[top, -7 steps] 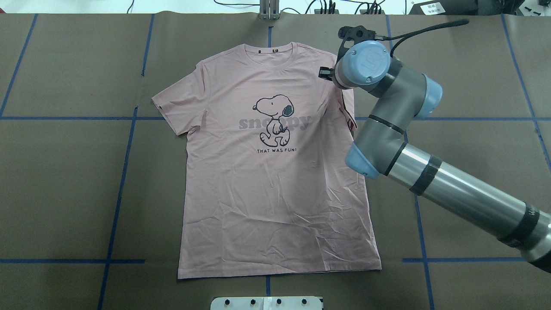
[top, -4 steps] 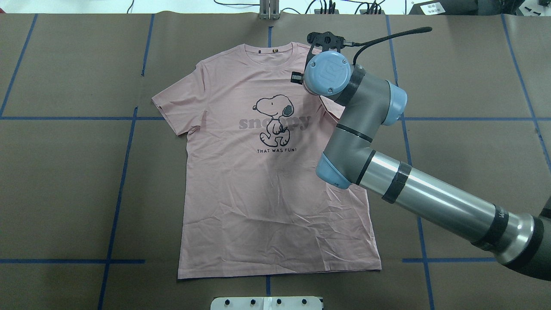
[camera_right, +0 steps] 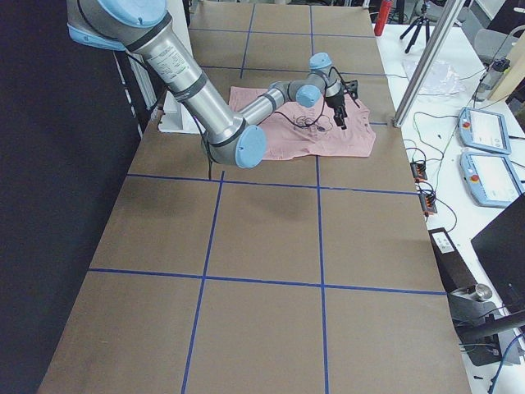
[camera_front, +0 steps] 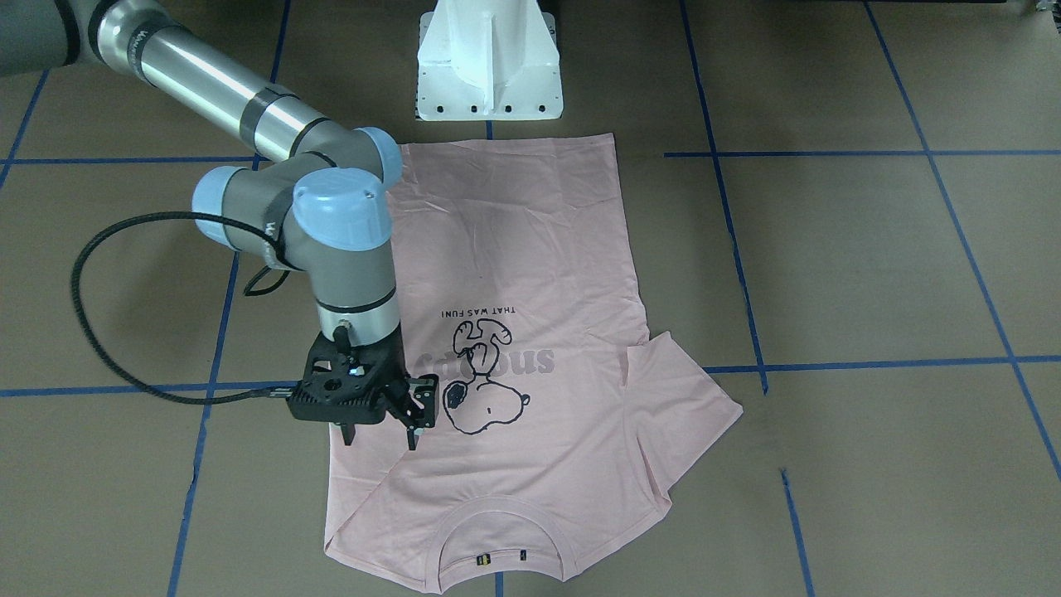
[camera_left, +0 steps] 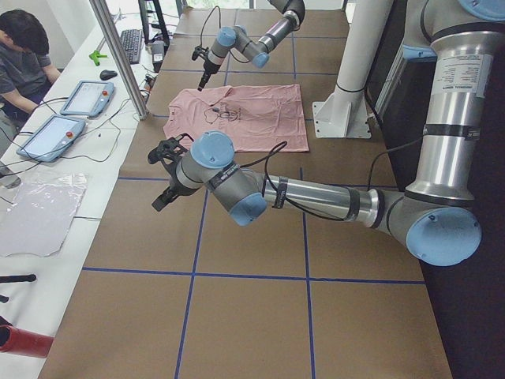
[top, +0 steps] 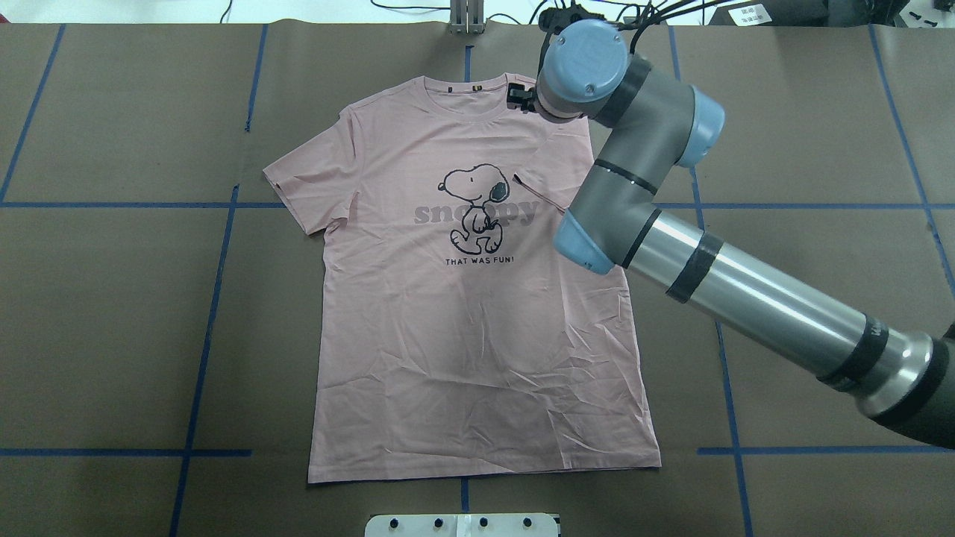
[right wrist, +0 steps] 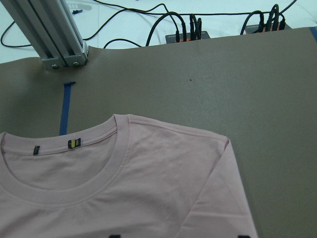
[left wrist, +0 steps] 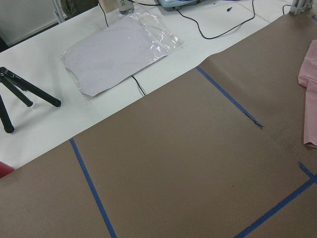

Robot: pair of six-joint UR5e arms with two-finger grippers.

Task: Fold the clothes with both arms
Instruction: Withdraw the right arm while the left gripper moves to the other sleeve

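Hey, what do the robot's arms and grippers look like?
The right arm and left arm are silver-grey tubes with grey joint housings, round light-blue caps and black bands. The right gripper is black and two-fingered, on a perforated black mount. A black cable loops out from that wrist. The left gripper is black too.
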